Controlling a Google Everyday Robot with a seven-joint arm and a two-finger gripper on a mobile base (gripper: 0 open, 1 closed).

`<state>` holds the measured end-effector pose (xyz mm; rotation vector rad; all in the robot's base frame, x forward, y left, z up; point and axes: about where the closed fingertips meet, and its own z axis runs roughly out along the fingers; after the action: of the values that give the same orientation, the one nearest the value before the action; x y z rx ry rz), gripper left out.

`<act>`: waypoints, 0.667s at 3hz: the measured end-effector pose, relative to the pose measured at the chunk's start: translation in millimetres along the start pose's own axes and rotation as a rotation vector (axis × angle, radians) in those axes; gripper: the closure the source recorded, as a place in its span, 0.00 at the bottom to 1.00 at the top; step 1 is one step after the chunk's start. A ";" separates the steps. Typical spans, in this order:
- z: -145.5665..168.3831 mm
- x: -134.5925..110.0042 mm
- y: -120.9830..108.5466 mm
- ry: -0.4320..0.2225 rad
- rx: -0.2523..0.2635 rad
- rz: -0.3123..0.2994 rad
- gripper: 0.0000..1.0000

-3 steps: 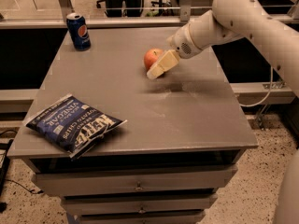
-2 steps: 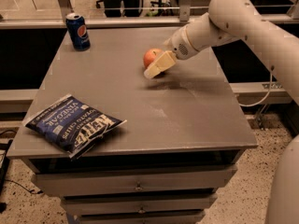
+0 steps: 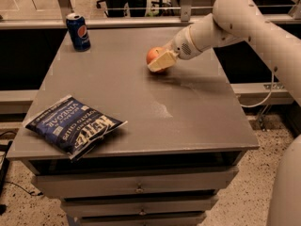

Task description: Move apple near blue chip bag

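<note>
The apple [image 3: 153, 56] is round and red-orange and sits on the grey table [image 3: 141, 93] right of its middle, towards the back. The gripper [image 3: 160, 61] comes in from the right on a white arm and is right at the apple; its cream finger [image 3: 162, 61] covers the apple's front right side. The blue chip bag [image 3: 73, 125] lies flat at the table's front left corner, well apart from the apple and the gripper.
A blue soda can [image 3: 78, 31] stands upright at the table's back left. The table has drawers [image 3: 136, 187] below its front edge. A rail and a chair stand behind the table. The white arm [image 3: 244, 22] spans the right side.
The gripper has moved slightly left and down onto the apple. The apple, bag and can have stayed where they were.
</note>
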<state>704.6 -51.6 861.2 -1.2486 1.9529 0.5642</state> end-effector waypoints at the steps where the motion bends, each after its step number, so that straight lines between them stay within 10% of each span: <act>1: -12.5 -9.2 -2.2 -0.035 0.013 -0.008 0.81; 2: -38.1 -25.4 -0.9 -0.095 0.020 -0.026 1.00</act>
<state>698.6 -63.7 905.0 -1.2115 1.8569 0.5786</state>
